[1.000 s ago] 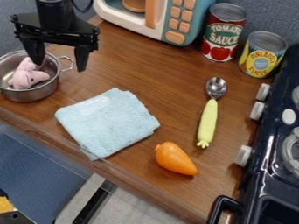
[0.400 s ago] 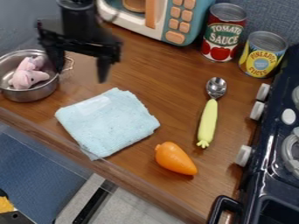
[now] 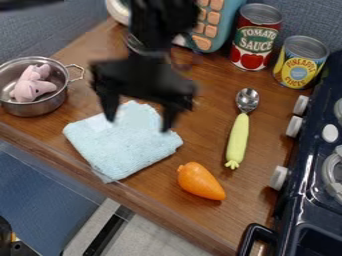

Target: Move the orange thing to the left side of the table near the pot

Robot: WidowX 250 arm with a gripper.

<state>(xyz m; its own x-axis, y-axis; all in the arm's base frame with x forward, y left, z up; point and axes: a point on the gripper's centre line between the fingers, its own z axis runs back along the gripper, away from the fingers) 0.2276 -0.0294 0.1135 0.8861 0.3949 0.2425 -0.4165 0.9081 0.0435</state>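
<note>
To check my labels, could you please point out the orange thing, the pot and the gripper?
Orange thing (image 3: pixel 201 181): camera view, middle of its body.
Pot (image 3: pixel 41 106): camera view, outer wall.
Gripper (image 3: pixel 139 120): camera view, between its fingertips.

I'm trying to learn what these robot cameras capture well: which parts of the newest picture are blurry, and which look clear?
Camera view: the gripper is smeared and dark, fingers apart; the carrot, spoon and pot keep clearer outlines.

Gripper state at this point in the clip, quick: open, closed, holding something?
Black two-finger gripper: open, its fingers spread wide apart over the light-blue folded cloth, holding nothing.
</note>
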